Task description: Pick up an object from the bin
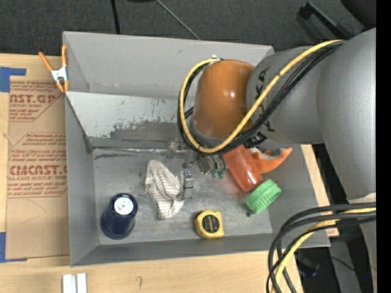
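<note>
My gripper (187, 184) hangs low in the middle of the bin, under the arm's orange cover, with a fingertip right at the right edge of a crumpled striped white cloth (162, 187). Just to the right lies an orange bottle (243, 166) with a green cap (263, 196), partly hidden by the arm. A yellow tape measure (209, 223) rests near the bin's front wall, below the gripper.
A dark blue cup-like container (120, 215) with a white top stands in the front left corner. The arm and its cables cover the bin's right and back part.
</note>
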{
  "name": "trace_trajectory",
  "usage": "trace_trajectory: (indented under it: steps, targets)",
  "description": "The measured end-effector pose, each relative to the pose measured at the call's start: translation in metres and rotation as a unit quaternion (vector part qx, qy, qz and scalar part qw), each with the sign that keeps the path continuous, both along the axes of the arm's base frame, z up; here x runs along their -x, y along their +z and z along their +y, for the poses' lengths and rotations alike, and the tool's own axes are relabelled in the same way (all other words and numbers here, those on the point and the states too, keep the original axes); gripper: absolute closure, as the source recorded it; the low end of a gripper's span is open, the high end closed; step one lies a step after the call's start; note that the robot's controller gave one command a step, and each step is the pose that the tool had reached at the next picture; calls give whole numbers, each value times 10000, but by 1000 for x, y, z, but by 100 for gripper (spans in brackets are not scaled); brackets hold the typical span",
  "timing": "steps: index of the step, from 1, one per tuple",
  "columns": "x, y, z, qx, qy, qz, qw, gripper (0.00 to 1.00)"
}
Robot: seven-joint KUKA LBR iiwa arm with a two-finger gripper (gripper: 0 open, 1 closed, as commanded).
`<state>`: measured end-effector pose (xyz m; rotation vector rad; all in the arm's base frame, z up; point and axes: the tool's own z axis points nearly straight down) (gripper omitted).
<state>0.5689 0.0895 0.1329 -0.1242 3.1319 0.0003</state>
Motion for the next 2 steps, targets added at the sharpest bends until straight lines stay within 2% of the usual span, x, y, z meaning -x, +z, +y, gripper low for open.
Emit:
trace_trajectory:
  steps: [1,2]
  targets:
    - [16,-58,-9,0,377,14,9993,0]
    - [22,-62,9,-13,-209,13,9998,100]
